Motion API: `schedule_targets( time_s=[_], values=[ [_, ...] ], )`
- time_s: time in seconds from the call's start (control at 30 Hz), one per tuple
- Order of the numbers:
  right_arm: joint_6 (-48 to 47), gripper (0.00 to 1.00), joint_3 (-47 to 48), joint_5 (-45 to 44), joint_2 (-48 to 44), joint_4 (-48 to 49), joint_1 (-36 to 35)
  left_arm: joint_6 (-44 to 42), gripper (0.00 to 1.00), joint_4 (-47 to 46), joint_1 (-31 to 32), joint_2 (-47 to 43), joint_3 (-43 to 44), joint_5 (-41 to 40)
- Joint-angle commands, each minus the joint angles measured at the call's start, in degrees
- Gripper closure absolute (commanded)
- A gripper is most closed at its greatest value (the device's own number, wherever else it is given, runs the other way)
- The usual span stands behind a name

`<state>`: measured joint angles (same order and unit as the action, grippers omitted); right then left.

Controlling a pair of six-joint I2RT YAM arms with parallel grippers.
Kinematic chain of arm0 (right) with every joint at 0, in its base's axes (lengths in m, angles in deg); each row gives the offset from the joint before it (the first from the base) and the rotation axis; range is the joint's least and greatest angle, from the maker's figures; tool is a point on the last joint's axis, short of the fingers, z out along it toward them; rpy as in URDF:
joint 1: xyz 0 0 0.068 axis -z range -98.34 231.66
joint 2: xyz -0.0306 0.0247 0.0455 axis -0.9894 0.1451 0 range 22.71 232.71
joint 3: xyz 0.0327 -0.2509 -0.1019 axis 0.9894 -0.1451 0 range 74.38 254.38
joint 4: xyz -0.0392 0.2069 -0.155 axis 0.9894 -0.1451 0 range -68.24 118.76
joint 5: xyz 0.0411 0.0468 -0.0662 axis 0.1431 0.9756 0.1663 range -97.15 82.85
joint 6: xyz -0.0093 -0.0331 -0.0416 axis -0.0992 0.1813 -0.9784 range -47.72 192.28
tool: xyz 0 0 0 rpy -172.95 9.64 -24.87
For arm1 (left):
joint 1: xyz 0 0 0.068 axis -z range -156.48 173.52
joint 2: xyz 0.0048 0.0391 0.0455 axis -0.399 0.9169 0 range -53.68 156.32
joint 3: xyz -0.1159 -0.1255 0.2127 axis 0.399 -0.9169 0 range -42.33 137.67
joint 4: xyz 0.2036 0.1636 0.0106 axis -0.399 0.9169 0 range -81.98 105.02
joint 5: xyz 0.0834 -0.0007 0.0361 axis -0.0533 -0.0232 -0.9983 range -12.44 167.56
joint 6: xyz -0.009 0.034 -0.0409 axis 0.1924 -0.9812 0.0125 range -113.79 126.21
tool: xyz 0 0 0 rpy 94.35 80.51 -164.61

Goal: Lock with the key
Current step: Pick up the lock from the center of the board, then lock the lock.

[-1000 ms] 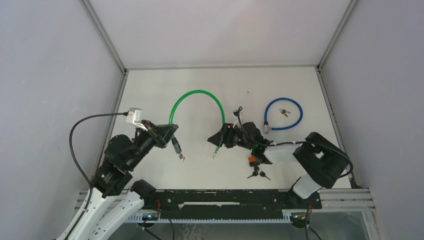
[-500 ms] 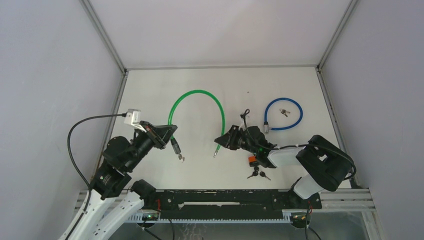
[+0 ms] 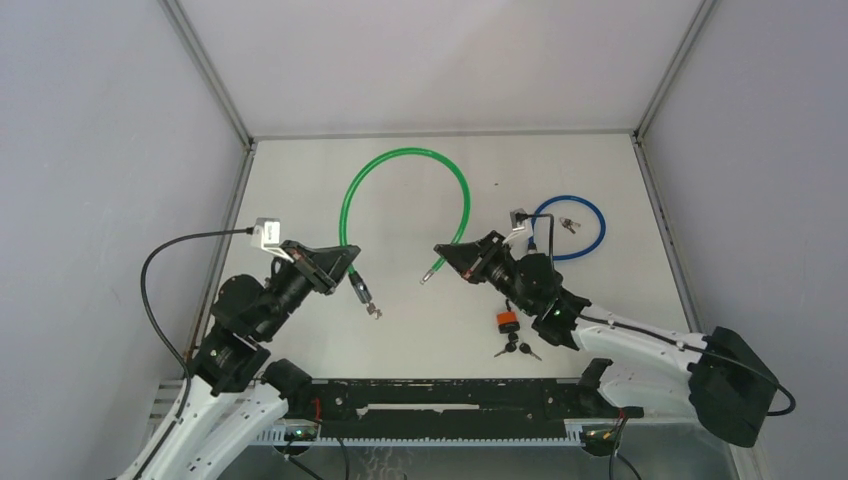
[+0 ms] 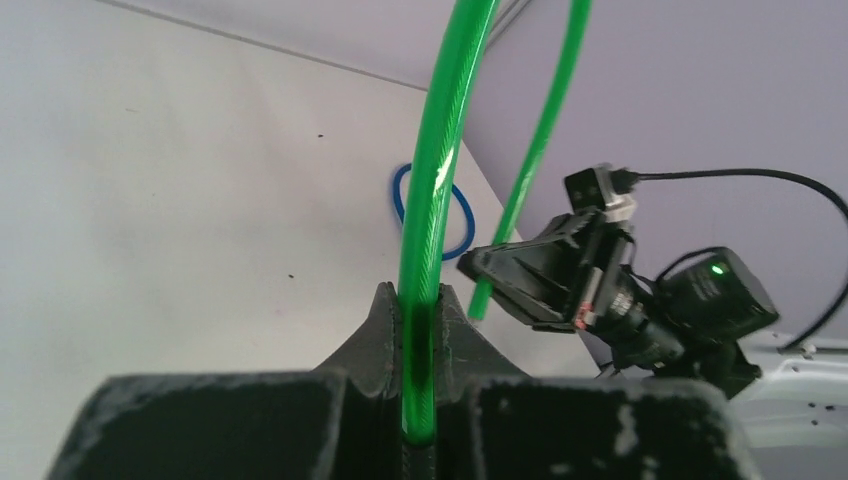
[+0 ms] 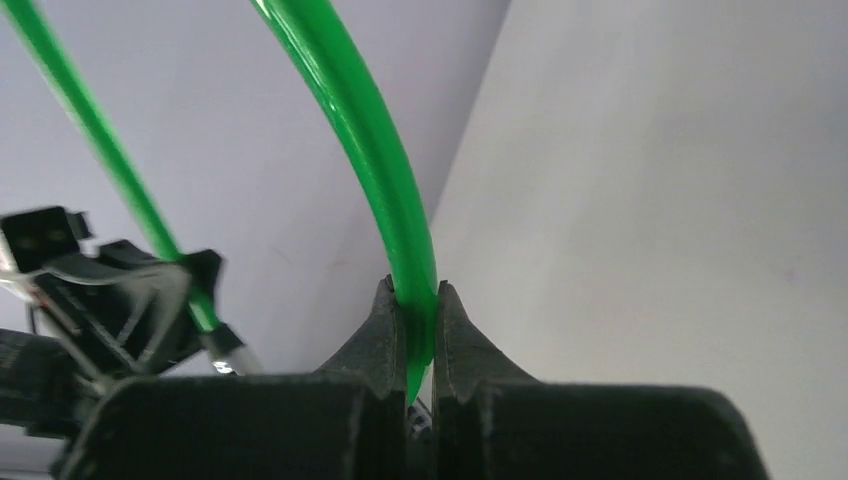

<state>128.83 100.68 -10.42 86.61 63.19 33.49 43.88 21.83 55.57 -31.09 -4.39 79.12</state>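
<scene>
A green cable lock (image 3: 405, 153) arcs over the table between my two grippers. My left gripper (image 3: 347, 262) is shut on the cable's left end, just above the black lock body (image 3: 358, 288), and a small key (image 3: 375, 313) sticks out of that body. In the left wrist view the cable (image 4: 428, 200) runs up from between the closed fingers (image 4: 385, 330). My right gripper (image 3: 445, 253) is shut on the cable's other end, close to its bare metal pin (image 3: 428, 275). In the right wrist view the cable (image 5: 385, 160) is pinched between the fingers (image 5: 450, 320).
A blue cable lock (image 3: 592, 217), coiled in a ring with keys (image 3: 568, 224) inside it, lies at the right. An orange padlock (image 3: 507, 320) and a bunch of keys (image 3: 516, 348) lie under the right arm. Grey walls surround the table.
The right gripper has closed on the green cable's right end. The right arm has risen, and the cable's arc has shifted up and to the right. The left gripper keeps its hold.
</scene>
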Motion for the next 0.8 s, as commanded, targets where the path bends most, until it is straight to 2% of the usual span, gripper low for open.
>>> schedule_targets(
  time_s=[0.0, 0.13, 0.3, 0.5, 0.57, 0.77],
  values=[
    [2.5, 1.00, 8.4, -17.8, -3.7, -9.1, -7.3, 5.1, 1.00, -4.8, -0.3, 2.4, -0.3, -1.3],
    [2.1, 1.00, 16.3, -24.0, -1.1, -17.8, -12.5, 7.3, 1.00, 0.2, 0.3, 6.9, 2.1, -5.8],
    [3.9, 1.00, 25.0, -28.3, 1.7, -27.4, -16.2, 10.0, 1.00, -0.5, 1.3, 7.5, 0.8, -9.8],
    [0.2, 1.00, 29.7, -34.6, 5.1, -28.7, -20.8, 11.9, 1.00, 4.5, 2.3, 9.5, 3.5, -14.5],
    [-0.8, 1.00, 30.9, -34.4, 6.0, -29.2, -21.0, 12.7, 1.00, 7.5, 2.7, 11.3, 5.1, -15.4],
    [-2.7, 1.00, 32.4, -33.0, 7.3, -30.2, -20.9, 12.6, 1.00, 7.9, 4.6, 13.1, 6.0, -15.6]
  ],
)
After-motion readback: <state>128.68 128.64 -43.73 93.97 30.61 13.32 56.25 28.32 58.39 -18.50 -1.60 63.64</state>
